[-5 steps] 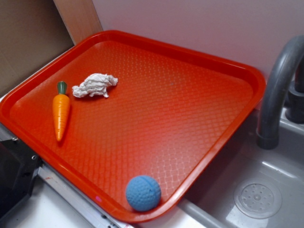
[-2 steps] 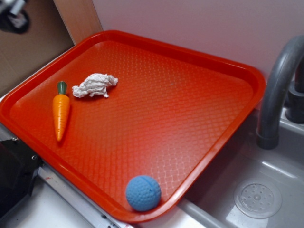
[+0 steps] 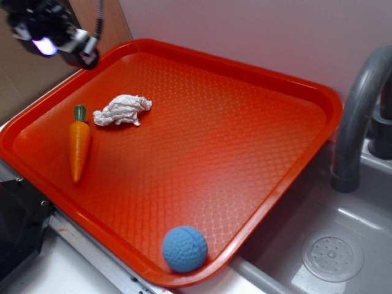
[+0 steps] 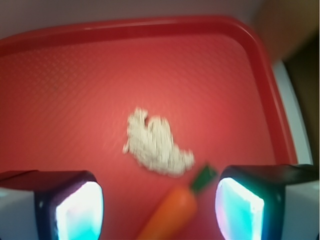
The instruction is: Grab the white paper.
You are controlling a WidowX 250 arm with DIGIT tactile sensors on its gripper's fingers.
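Note:
The white paper (image 3: 123, 110) is a crumpled wad lying on the red tray (image 3: 245, 73), near its left side. A toy carrot (image 3: 78, 144) lies just left of it. My gripper (image 3: 52, 33) is high at the top left of the exterior view, above and beyond the tray's left rim, well apart from the paper. In the wrist view the paper (image 4: 156, 145) lies ahead of my gripper (image 4: 159, 210), which is open and empty; the carrot (image 4: 172, 212) shows between the jaws, far below them.
A blue ball (image 3: 184, 248) sits at the tray's near edge. A grey faucet (image 3: 358, 116) and a sink (image 3: 331, 254) stand to the right. A brown board (image 3: 37, 67) rises behind the tray's left corner.
My gripper has come into the exterior view at the top left and moved right and down toward the tray. The paper, carrot and ball have not moved.

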